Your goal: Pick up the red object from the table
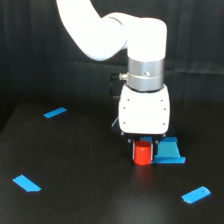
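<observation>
End effector (pixel 143 150) around stubby red object (pixel 142 154)

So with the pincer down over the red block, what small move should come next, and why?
Probably close the pincer, then lift. It sits low over the red block, which seems to rest on the table, right beside a blue piece. Whether the fingers already grip cannot be told.
</observation>
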